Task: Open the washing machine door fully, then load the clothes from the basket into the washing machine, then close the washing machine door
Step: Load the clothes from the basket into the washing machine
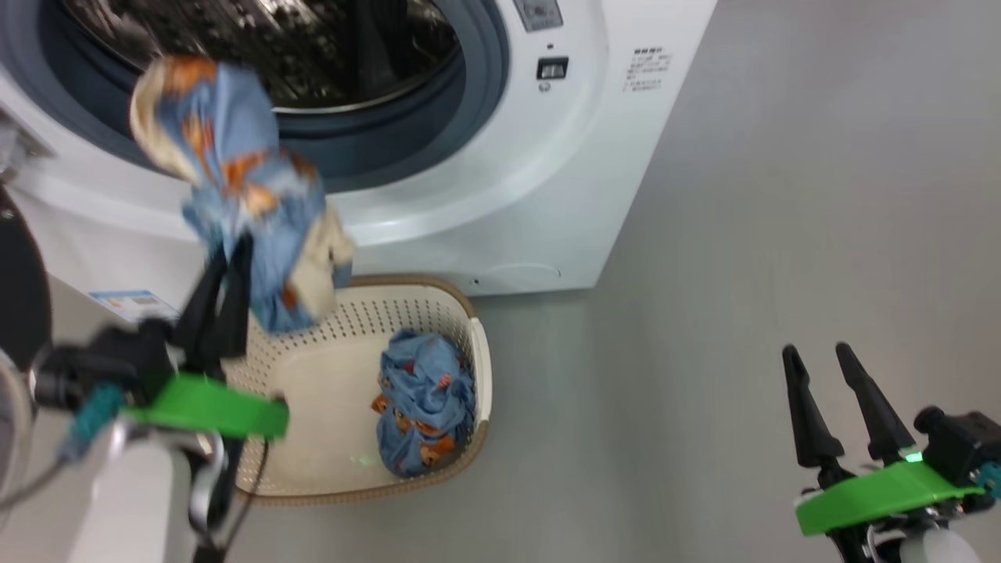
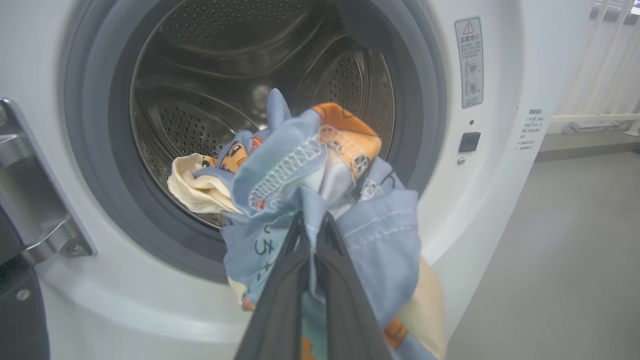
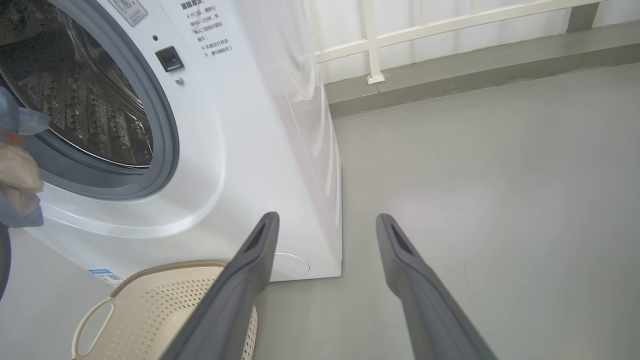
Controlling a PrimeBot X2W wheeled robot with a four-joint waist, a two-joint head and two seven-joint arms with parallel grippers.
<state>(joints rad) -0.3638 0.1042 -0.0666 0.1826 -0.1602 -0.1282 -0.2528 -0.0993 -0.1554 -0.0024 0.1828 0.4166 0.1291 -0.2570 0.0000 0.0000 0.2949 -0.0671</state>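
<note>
Holding: your left gripper (image 1: 232,256) is clamped on a garment (image 1: 235,164), pinched low so the bunch rides above the fingers.
Garment: up over the basket's (image 1: 478,344) back left corner, level with the opening's lower rim, likely so it clears the rim going in.
Machine (image 1: 508,195): what shows of the drum (image 2: 210,75) is bare; the door (image 1: 17,281) stands aside at left.
Clothes (image 1: 426,399): one bundle lies against the basket's right wall, not yet loaded.
Right gripper (image 1: 817,352): fingers apart, empty, well off over the floor (image 1: 743,195), out of your left arm's path.
</note>
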